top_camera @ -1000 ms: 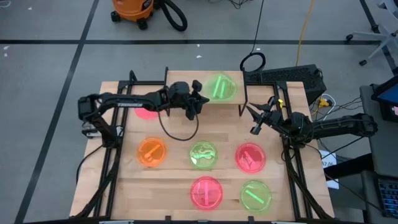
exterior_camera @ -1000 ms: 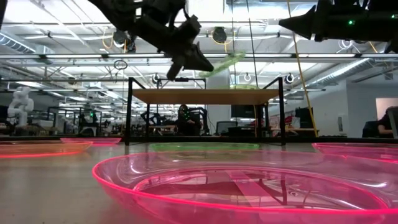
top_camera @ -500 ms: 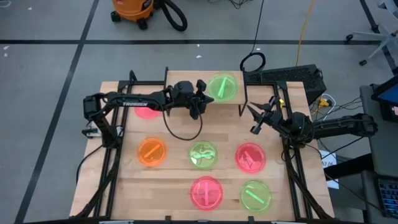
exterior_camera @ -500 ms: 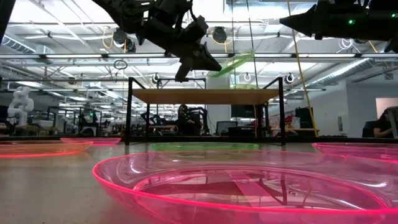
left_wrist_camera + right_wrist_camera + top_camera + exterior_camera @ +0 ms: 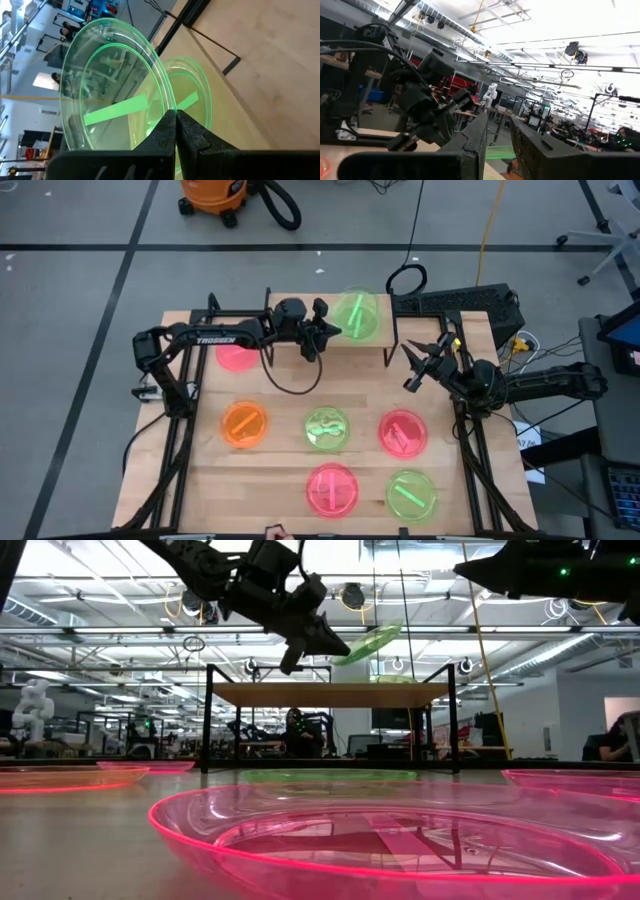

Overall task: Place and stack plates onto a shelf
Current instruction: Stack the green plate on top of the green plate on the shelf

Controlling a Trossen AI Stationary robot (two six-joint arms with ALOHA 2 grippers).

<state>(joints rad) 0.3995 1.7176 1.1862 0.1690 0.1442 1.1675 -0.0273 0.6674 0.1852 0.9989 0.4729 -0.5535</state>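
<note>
My left gripper is shut on a neon green plate and holds it tilted above the shelf, a light-wood board on black legs at the table's far edge. A second green plate lies flat on the shelf below it, toward the shelf's right end. My right gripper hangs open in the air to the right of the shelf, touching nothing. Several more plates rest flat on the table: pink, orange, green, pink-red, pink and green. My left gripper pinches the green plate's rim between its two fingers, at the edge nearest the arm. The fingers come from the table's left, slanting slightly down. The plate is lifted clear of the shelf and tilted, its far edge higher than the held edge.
The foreground pink plate fills the low view's bottom. A black cable loop hangs from the left arm over the table. A keyboard lies at the far right corner. Bare wood shows on the shelf's left half.
My left gripper has moved a little toward the table's far edge, keeping the green plate over the shelf. The plate's free edge has tipped up more steeply. The fingers stayed shut on the rim.
</note>
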